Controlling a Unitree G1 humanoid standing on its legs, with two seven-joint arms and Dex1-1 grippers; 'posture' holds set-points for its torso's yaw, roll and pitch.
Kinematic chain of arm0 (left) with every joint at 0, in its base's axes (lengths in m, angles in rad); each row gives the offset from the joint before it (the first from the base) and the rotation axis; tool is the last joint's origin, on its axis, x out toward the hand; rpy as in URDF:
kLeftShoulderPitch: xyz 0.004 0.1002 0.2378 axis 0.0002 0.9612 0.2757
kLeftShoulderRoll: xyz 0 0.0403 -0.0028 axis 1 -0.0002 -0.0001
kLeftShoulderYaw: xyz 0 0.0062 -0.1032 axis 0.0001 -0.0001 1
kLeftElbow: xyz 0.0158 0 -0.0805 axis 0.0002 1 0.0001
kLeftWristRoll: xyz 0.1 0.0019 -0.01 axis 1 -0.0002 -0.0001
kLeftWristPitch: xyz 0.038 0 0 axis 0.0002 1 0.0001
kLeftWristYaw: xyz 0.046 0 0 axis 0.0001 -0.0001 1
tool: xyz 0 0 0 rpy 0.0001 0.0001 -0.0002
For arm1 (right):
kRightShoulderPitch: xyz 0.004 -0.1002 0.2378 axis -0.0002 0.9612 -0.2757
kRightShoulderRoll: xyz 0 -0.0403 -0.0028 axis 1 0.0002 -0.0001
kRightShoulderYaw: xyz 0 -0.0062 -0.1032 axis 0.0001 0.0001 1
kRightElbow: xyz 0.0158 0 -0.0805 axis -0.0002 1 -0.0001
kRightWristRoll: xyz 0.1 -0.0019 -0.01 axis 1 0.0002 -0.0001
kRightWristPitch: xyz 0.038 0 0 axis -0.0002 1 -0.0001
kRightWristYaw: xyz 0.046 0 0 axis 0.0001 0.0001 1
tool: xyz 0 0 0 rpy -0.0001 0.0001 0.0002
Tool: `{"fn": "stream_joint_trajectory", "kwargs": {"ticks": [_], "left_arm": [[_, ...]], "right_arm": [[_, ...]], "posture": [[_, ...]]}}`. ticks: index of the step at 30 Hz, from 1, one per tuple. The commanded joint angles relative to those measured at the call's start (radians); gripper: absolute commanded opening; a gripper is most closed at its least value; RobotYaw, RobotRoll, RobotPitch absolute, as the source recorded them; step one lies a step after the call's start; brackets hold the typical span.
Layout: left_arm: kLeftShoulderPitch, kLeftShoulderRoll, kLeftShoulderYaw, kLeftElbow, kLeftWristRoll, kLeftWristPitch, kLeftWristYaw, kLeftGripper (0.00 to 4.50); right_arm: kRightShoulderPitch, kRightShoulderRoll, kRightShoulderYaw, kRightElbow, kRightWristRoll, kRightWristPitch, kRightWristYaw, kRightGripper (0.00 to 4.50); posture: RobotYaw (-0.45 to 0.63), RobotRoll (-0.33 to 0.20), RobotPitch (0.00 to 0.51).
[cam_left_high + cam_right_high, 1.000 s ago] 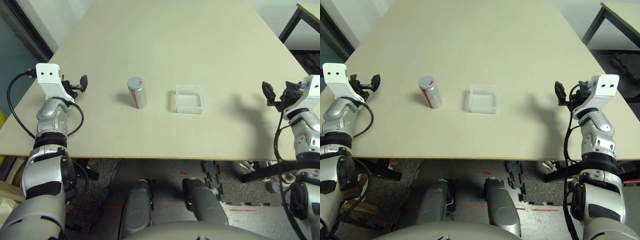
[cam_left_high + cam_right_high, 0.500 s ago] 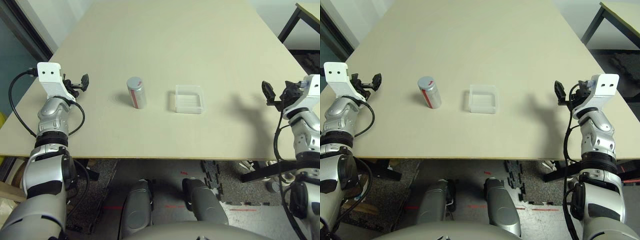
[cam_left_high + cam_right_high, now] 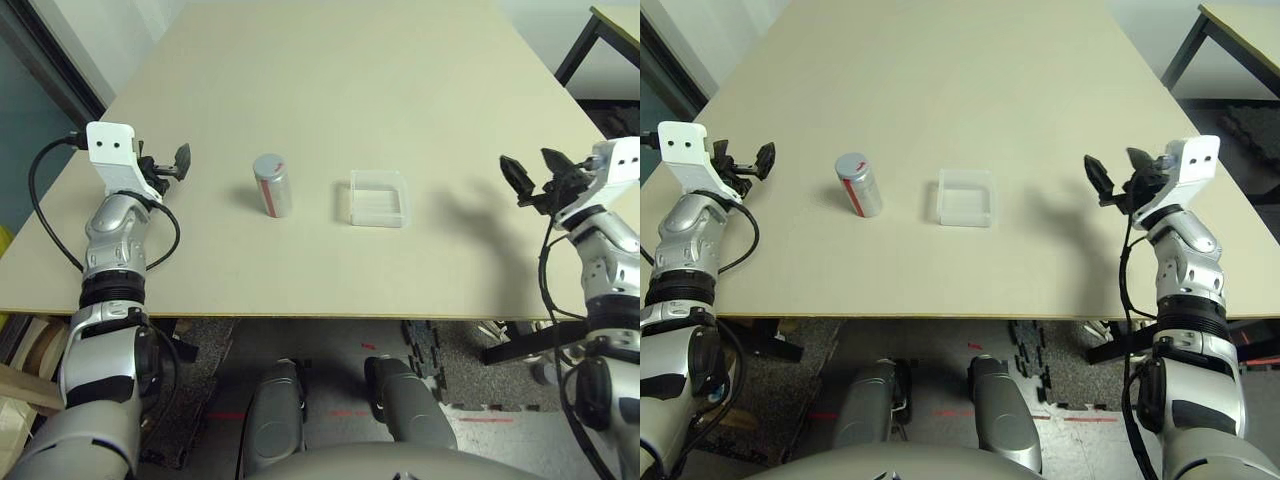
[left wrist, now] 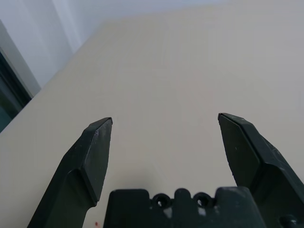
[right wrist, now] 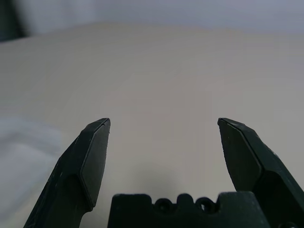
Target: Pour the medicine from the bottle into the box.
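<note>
- Currently, the bottle (image 3: 273, 185) stands upright on the surface (image 3: 330, 80), grey cap on, red mark on its side.
- The box (image 3: 379, 198) sits just beside the bottle on my right, apart from it, open side up.
- My left end effector (image 3: 176, 163) hovers over the surface's left edge, fingers spread wide, gripping nothing; the bottle lies to its right, near but clear of it.
- My right end effector (image 3: 533, 176) hovers near the right edge, fingers spread wide, gripping nothing; the box lies well to its left.
- Both things sit between my two end effectors.
</note>
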Motion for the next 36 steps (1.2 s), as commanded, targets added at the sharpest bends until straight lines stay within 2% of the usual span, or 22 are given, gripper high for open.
{"fn": "stream_joint_trajectory", "kwargs": {"ticks": [1, 9, 15, 20, 25, 32, 36], "left_arm": [[0.045, -0.013, 0.008, -0.096, -0.028, 0.056, 0.002, 4.47], [0.146, -0.045, 0.019, -0.301, -0.087, 0.147, -0.004, 4.47], [0.234, -0.065, 0.023, -0.472, -0.147, 0.223, -0.027, 4.47], [0.342, -0.128, 0.021, -0.684, -0.228, 0.286, -0.025, 4.47], [0.454, -0.185, -0.016, -0.838, -0.249, 0.315, -0.018, 4.47], [0.526, -0.237, -0.059, -0.931, -0.276, 0.336, -0.02, 4.47], [0.553, -0.254, -0.126, -0.923, -0.214, 0.304, -0.022, 4.47]], "right_arm": [[0.023, 0.017, 0.046, -0.073, 0.044, 0.038, 0.117, 4.5], [0.075, 0.003, 0.149, -0.233, 0.102, 0.137, 0.356, 4.5], [0.092, -0.015, 0.209, -0.289, 0.099, 0.179, 0.45, 4.5], [0.096, -0.02, 0.229, -0.288, 0.085, 0.176, 0.478, 4.5], [0.103, -0.018, 0.231, -0.286, 0.079, 0.169, 0.487, 4.5], [0.111, -0.015, 0.235, -0.284, 0.07, 0.156, 0.484, 4.5], [0.116, -0.013, 0.231, -0.289, 0.071, 0.152, 0.474, 4.5]], "posture": [[-0.07, 0.0, 0.113], [-0.06, 0.0, 0.122], [-0.05, 0.0, 0.126], [-0.05, 0.0, 0.13], [-0.06, 0.0, 0.132], [-0.06, 0.0, 0.132], [-0.07, 0.0, 0.129]]}}
